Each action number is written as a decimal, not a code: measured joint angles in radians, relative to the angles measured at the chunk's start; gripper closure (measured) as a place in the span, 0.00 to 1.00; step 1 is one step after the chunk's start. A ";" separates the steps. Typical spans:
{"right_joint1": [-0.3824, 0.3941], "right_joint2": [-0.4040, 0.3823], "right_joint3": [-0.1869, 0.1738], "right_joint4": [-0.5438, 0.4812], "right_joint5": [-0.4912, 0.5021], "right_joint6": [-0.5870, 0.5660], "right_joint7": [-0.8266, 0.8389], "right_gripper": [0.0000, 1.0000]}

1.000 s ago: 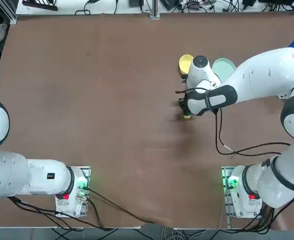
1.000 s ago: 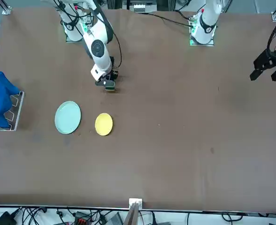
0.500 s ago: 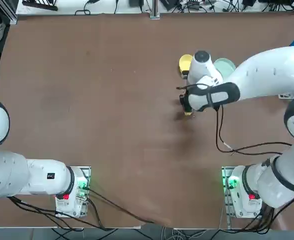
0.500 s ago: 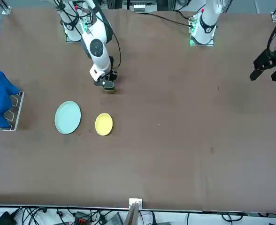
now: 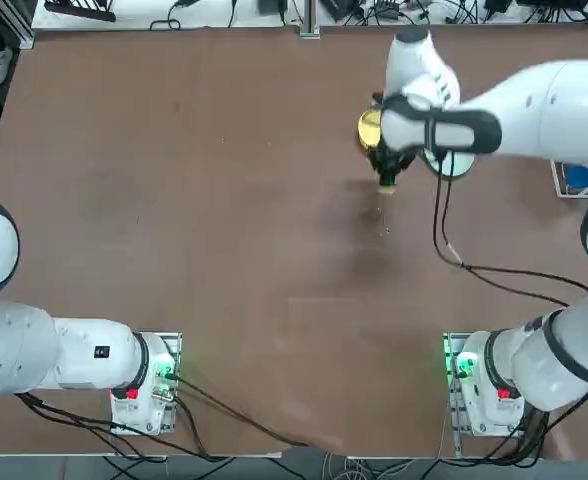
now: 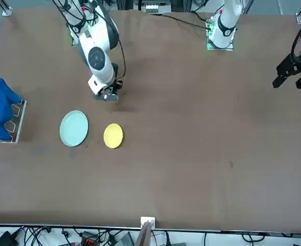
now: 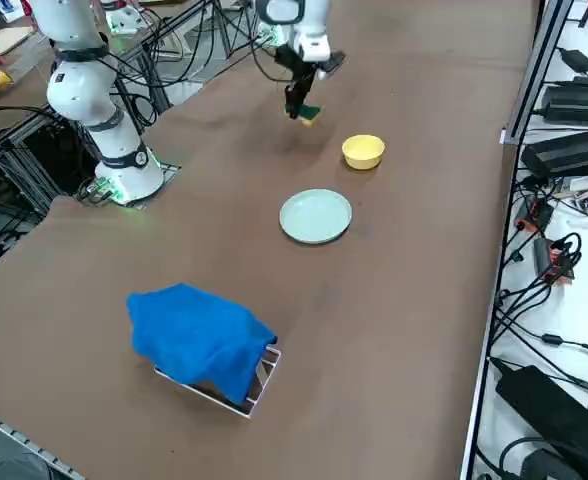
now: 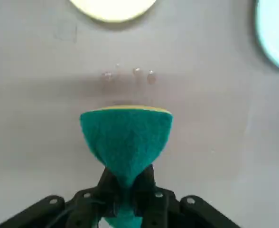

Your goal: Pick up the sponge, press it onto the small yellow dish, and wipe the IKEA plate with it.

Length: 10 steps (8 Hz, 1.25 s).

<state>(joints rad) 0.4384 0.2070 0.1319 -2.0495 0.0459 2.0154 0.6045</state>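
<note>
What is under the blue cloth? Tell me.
A white wire rack pokes out from beneath the blue cloth; the cloth covers the rest, so whatever else lies under there cannot be seen.

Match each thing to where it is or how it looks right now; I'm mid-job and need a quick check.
1. Sponge
2. Yellow dish
3. Pale blue-green plate
4. Blue cloth

A. on the table, between the cloth and the yellow dish
B. pinched in the right claw
C. draped over a white rack
D. on the table, nearest the claw of the two round dishes

Pairs: 1-B, 2-D, 3-A, 4-C
</note>
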 joint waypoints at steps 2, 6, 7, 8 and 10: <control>-0.055 0.053 -0.002 0.152 0.000 -0.114 -0.074 0.85; -0.129 0.212 -0.002 0.400 0.003 -0.264 -0.205 0.84; -0.137 0.257 -0.002 0.461 0.005 -0.302 -0.230 0.83; -0.146 0.299 -0.002 0.508 0.019 -0.324 -0.254 0.83; -0.168 0.370 -0.002 0.575 0.074 -0.334 -0.309 0.83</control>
<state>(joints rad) 0.2707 0.5774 0.1297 -1.4741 0.1198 1.6809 0.2952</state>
